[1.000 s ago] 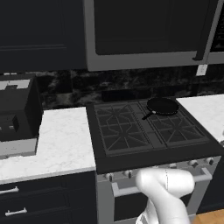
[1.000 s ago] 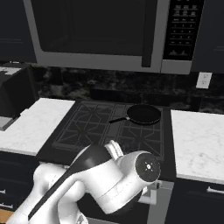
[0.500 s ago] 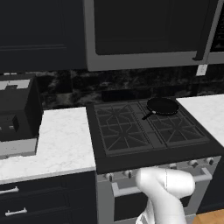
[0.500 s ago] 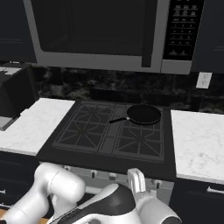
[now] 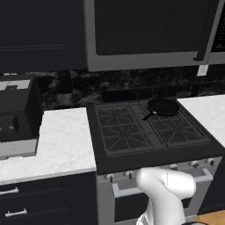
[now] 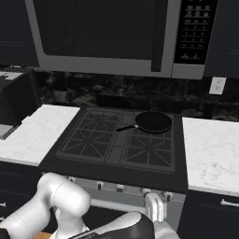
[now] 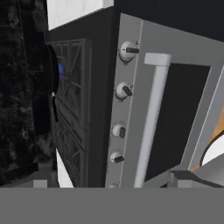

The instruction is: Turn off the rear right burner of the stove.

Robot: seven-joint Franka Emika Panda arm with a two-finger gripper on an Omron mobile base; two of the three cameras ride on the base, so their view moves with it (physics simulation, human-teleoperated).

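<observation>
Two white marble counters (image 5: pixel 66 145), black stove (image 5: pixel 132 145) between, dark cabinets (image 5: pixel 41 35)

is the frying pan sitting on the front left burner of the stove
No, the frying pan sits on the rear right burner of the stove, its handle pointing toward the middle of the cooktop.

The kitchen looks dim and flat, with no strong shadows or glare. Dark parts blend together, and everything looks a little soft.

white counter (image 5: pixel 61 145), coffee machine, stove (image 5: pixel 145 127), frying pan (image 5: pixel 162 107)
</observation>
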